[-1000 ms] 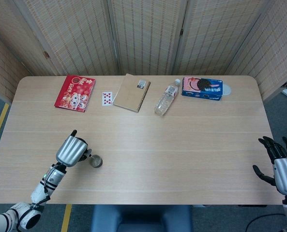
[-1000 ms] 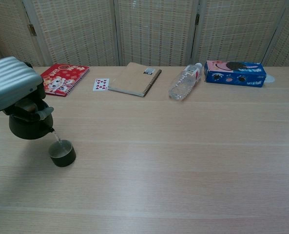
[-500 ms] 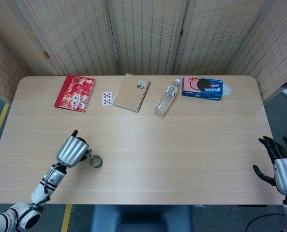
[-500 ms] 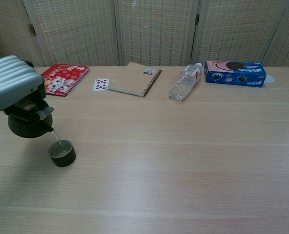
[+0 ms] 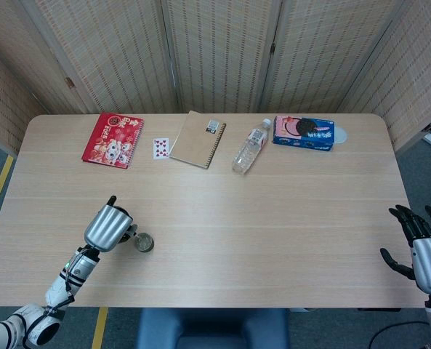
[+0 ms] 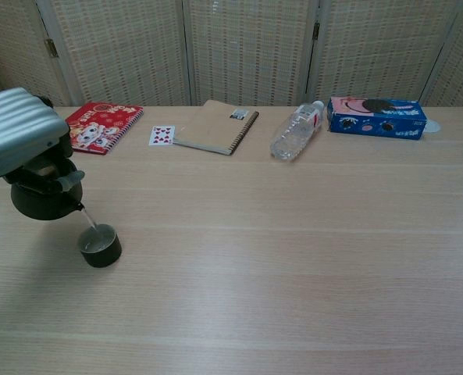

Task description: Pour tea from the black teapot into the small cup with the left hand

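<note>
My left hand [image 6: 20, 141] [image 5: 107, 227] grips the black teapot [image 6: 42, 199] and holds it tilted above the table at the near left. A thin stream runs from its spout down into the small dark cup [image 6: 100, 245] [image 5: 144, 243], which stands on the table just right of the pot. In the head view the hand hides most of the teapot. My right hand [image 5: 419, 243] hangs off the table's near right edge with its fingers spread and nothing in it; the chest view does not show it.
Along the far side lie a red booklet [image 5: 113, 139], a playing card [image 5: 160, 148], a spiral notebook [image 5: 198, 139], a plastic bottle [image 5: 251, 146] on its side and a blue biscuit box [image 5: 304, 133]. Woven screens stand behind the table.
The left hand has held the teapot in place while the stream keeps running into the cup. The right hand has not moved.
</note>
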Controlling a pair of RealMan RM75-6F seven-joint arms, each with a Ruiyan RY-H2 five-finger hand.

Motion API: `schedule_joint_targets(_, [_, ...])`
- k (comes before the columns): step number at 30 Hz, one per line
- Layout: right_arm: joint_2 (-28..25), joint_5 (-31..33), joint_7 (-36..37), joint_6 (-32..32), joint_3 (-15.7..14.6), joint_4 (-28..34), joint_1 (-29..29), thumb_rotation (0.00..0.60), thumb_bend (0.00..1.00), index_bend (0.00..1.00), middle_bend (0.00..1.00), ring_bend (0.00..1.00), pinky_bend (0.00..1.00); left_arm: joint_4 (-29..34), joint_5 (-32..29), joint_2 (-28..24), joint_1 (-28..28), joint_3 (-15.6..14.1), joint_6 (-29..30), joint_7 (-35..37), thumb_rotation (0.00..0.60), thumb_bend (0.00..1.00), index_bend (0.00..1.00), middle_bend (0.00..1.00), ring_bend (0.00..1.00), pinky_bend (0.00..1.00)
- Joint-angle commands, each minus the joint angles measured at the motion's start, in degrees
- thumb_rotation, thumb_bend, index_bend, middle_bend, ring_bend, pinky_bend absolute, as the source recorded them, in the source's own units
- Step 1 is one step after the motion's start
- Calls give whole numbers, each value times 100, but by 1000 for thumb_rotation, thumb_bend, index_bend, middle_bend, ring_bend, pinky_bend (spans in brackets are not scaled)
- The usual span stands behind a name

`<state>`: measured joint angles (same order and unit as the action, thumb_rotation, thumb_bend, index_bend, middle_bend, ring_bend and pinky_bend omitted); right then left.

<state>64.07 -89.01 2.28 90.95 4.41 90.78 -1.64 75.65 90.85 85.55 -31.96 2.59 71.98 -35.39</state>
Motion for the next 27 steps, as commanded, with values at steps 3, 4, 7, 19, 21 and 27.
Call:
schedule_joint_targets(3, [-4, -6, -6, 6, -3, 11, 4, 600, 282, 156, 182, 221, 20, 56, -28, -21, 16, -12, -42, 127, 427, 469, 1000, 1000, 982, 454])
schedule_joint_targets(4, [-4, -5, -8, 7, -4, 14, 6, 600, 282, 156, 182, 221, 20, 69, -36, -26, 20, -15, -53, 158, 426, 469, 1000, 1000, 982, 454])
schedule_joint_targets(7, [-9, -6, -8, 15, -8, 22, 14, 600, 282, 156, 182, 220, 20, 102, -45, -39, 23, -16, -72, 269, 425, 469, 1000, 1000, 982, 453])
schedule_joint_targets(19, [-28, -18, -46, 68, -11, 72, 46, 600, 281, 156, 183, 220, 20, -8, 10, 14, 60, -24, 7, 1091, 436, 469, 1000, 1000, 981, 428])
schedule_joint_targets(21, [-25, -21, -36, 62, -13, 78, 44, 600, 281, 156, 183, 220, 20, -70, 57, 29, 62, -21, 62, 1228, 437, 469, 1000, 1000, 978, 421])
schedule_joint_targets(27, [-17, -21, -37, 76, -8, 79, 51, 600, 282, 156, 183, 220, 20, -19, -70, 10, 100, 31, 45, 2021, 432, 469, 1000, 1000, 973, 399])
